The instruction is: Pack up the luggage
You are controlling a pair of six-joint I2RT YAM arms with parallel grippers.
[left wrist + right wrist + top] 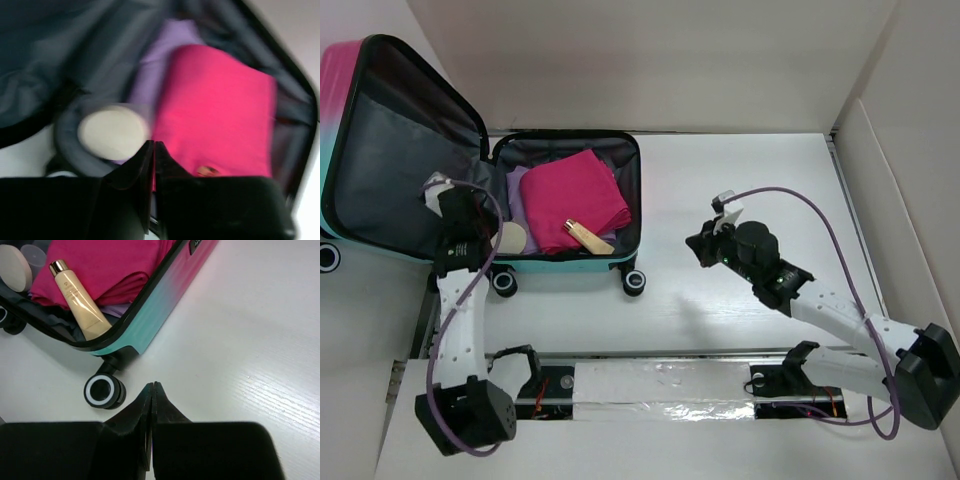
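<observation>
Both fingers of the left gripper (152, 146) are pressed together with nothing between them. It hangs over the near left corner of the open luggage (380, 160), just above a round cream disc (112, 131); the left wrist view is blurred. Beside the disc a folded pink cloth (578, 198) fills most of the lower half, lying on a lilac cloth (517, 190) that shows at its left edge. A cream tube (588, 236) with a gold cap lies on the pink cloth's near edge, against the rim. The lid stands tilted up on the left, its dark lining showing. The right gripper (152, 386) is also closed and empty, held above the bare white tabletop (740, 180) to the right of the luggage, near its front right wheel (102, 391) but apart from it.
</observation>
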